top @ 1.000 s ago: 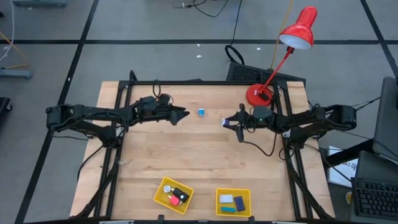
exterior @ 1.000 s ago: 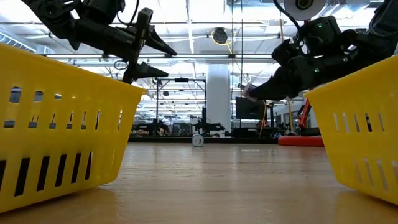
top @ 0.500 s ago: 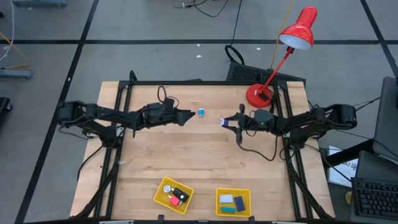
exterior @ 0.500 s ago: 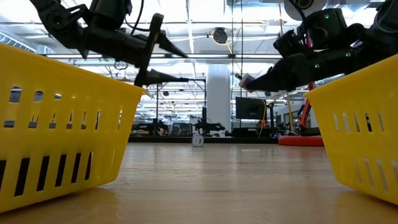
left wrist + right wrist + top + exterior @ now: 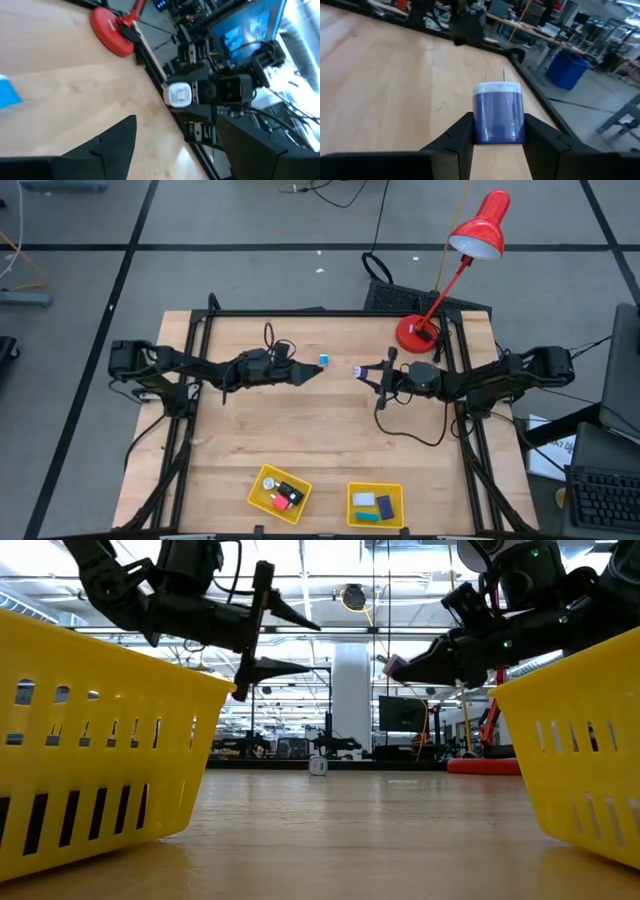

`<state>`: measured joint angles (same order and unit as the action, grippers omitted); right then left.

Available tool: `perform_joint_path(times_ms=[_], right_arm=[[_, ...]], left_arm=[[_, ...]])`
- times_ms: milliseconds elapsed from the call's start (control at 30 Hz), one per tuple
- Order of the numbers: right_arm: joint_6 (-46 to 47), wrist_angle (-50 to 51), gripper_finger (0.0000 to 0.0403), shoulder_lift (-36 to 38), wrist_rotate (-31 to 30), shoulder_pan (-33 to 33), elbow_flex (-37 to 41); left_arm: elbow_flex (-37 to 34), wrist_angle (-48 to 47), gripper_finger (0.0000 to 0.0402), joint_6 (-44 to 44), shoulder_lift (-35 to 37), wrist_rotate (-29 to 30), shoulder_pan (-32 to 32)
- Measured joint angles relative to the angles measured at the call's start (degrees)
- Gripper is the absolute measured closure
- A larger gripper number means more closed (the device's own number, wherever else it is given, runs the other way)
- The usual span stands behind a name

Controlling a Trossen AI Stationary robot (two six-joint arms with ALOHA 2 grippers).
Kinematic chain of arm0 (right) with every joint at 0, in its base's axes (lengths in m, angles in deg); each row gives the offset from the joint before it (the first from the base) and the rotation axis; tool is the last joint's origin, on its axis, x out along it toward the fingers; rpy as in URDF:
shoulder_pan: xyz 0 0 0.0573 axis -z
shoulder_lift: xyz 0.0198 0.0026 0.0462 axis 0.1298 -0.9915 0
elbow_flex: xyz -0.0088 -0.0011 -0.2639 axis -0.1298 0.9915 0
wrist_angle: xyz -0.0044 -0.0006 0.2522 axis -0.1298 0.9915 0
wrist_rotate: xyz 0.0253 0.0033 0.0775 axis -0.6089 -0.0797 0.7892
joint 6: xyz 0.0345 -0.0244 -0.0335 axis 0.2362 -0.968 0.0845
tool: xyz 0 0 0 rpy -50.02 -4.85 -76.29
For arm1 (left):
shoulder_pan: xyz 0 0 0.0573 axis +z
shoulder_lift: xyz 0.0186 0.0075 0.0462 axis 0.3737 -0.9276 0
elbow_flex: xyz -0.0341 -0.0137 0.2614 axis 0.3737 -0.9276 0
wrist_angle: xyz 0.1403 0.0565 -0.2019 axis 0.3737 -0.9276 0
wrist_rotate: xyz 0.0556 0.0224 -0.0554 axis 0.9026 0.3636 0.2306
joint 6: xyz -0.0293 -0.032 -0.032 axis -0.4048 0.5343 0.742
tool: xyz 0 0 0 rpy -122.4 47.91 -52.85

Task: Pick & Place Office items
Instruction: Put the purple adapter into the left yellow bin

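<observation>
We look down on a wooden tabletop with two dark arms reaching toward each other across its far half. Our right pincer is raised off the wood and pinches a small wall plug adapter, blue-violet with a white cap and two metal prongs. The right wrist view shows the adapter squeezed by its flat sides, prongs pointing forward, away from the fingers. We judge that grip leaves the body free to drop cleanly when the fingers part.

Our left pincer hovers above the tabletop with its fingers spread and nothing between them. It sits just beside a tiny light blue item, which lies on the wood between the two arms, toward the far edge. The spread fingers and their aim at the right pincer suggest the left arm is lining up to take the adapter from it.

At the near edge stand two yellow trays. The left tray holds small pieces, among them black, pink-red and white. The right tray holds a light blue piece, a darker blue one and a teal one. Most items seem already sorted, so we judge the task is well along, with the adapter and the blue item remaining.

A red desk lamp stands at the far right corner, apart from the work.
</observation>
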<state>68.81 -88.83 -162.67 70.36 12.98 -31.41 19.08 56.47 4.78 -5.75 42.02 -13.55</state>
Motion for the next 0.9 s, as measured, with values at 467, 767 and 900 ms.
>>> perform_joint_path(times_ms=[467, 767, 900], right_arm=[[-1.6, 1.9, 0.0276, 0.0, -0.3, -2.3, -2.1], [-1.5, 1.9, 0.0275, 0.0, -0.4, -2.3, -2.1], [-1.5, 1.7, 0.0275, 0.0, -0.5, -2.4, -2.1]], left_arm=[[15.8, -8.7, 0.0128, -3.1, -10.8, -4.7, -1.4], [21.2, -9.8, 0.0128, -3.6, -16.0, -4.8, -1.2], [23.1, -9.8, 0.0128, -4.2, -17.8, -4.8, -1.2]])
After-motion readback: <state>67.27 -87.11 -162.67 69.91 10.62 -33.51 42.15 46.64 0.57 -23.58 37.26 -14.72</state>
